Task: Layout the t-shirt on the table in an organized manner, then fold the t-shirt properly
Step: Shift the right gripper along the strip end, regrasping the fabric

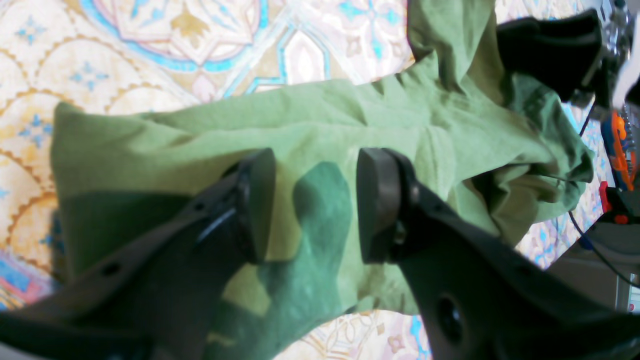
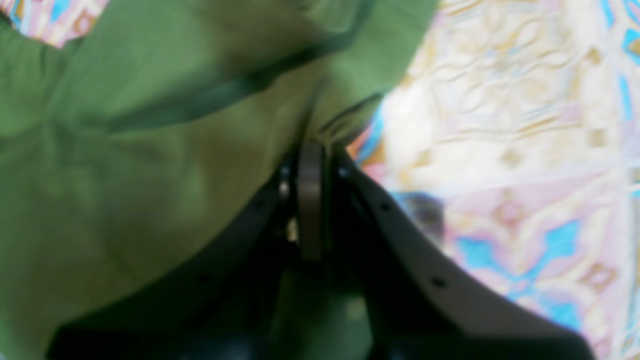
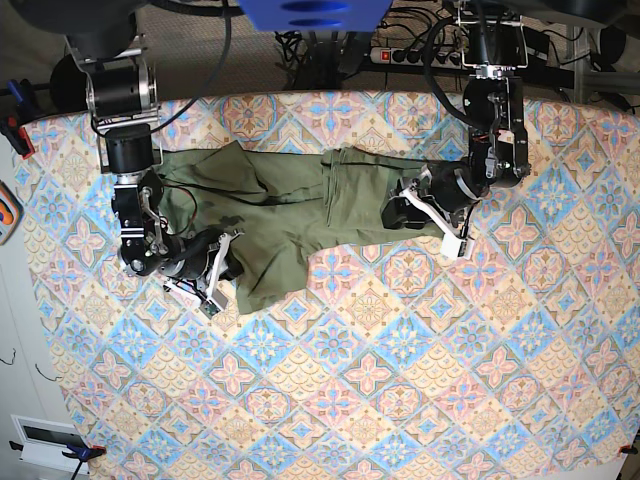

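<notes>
The olive-green t-shirt [image 3: 290, 205] lies crumpled across the far half of the table [image 3: 400, 380], from the left to well right of the middle, with bunched folds near its middle. My right gripper [image 2: 311, 150] sits at the shirt's near-left edge [image 3: 222, 268], its pads pressed together with a pucker of the t-shirt [image 2: 150, 150] pinched at their tips. My left gripper [image 1: 317, 205] hovers open over the t-shirt [image 1: 310, 130] at its right end [image 3: 418, 212], with the cloth showing between its two fingers [image 1: 257, 205].
Cables and a power strip [image 3: 400, 55] run along the table's far edge. An orange object [image 3: 6, 212] sits past the left edge. In the left wrist view an orange and black tool [image 1: 619, 155] shows at the right. Patterned cloth stretches toward the front.
</notes>
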